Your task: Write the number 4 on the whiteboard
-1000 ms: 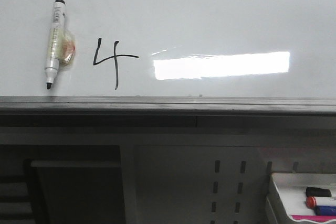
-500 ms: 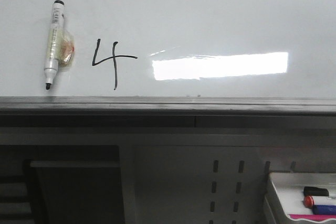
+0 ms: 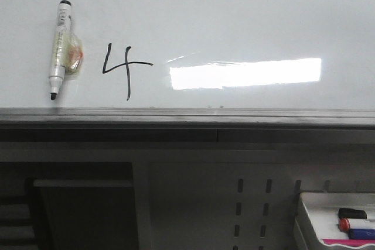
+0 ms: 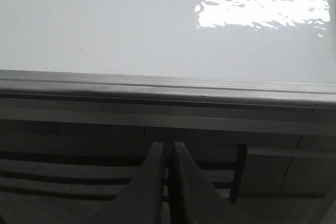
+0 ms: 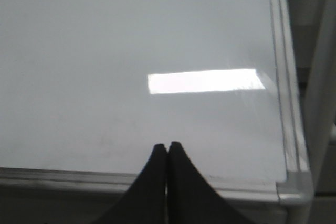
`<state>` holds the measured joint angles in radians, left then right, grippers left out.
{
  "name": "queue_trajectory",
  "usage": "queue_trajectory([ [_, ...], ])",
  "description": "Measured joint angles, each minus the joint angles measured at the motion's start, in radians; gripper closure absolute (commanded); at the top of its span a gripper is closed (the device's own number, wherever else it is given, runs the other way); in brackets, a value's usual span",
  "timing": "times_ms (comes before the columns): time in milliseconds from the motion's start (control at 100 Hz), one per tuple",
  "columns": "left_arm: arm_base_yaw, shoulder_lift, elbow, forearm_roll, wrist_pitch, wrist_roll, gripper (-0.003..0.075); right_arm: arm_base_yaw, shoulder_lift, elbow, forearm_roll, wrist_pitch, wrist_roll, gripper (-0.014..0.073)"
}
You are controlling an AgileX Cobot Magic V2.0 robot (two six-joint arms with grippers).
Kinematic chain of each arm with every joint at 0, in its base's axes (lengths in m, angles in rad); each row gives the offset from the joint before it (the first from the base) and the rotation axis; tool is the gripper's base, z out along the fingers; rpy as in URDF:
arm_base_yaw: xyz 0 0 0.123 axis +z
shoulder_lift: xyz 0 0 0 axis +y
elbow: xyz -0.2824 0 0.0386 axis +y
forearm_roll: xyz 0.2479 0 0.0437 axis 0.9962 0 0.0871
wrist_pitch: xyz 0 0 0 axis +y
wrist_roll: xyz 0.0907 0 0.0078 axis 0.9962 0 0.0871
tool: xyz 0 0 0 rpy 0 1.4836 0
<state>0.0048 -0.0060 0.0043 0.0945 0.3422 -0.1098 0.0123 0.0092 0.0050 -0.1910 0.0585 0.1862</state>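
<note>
A thin black number 4 point(image 3: 125, 68) stands on the whiteboard point(image 3: 234, 16), left of the bright light reflection. A white marker point(image 3: 60, 48) with black ends lies on the board just left of the 4, tip toward the grey rim. Neither gripper shows in the front view. In the left wrist view my left gripper point(image 4: 166, 146) is shut and empty, back below the board's rim point(image 4: 168, 87). In the right wrist view my right gripper point(image 5: 167, 146) is shut and empty over the board's near edge, close to its right corner point(image 5: 294, 184).
A small white tray point(image 3: 337, 218) with red, blue and black markers sits low at the right, below the board's rim. A dark shelf frame point(image 3: 82, 203) lies under the rim at the left.
The front view has drifted a few pixels: the 4, the reflection and the tray sit slightly further left than one second ago. Nothing on the board has moved.
</note>
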Motion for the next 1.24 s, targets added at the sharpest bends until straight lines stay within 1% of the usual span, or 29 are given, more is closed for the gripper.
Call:
queue_trajectory([
  [70, 0.0, 0.0, 0.0, 0.0, 0.0, 0.0, 0.0741, -0.052, -0.015, 0.011, 0.02, 0.035, 0.0, 0.0658],
  [160, 0.0, 0.0, 0.0, 0.0, 0.002, 0.0, 0.0741, -0.087, -0.02, 0.011, 0.028, 0.099, -0.013, 0.0658],
  [400, 0.0, 0.0, 0.0, 0.0, 0.002, 0.0, 0.0741, -0.095, -0.02, 0.011, 0.033, 0.262, -0.019, 0.0658],
  [1240, 0.0, 0.0, 0.0, 0.0, 0.002, 0.0, 0.0741, -0.095, -0.02, 0.011, 0.041, 0.27, -0.023, 0.0658],
])
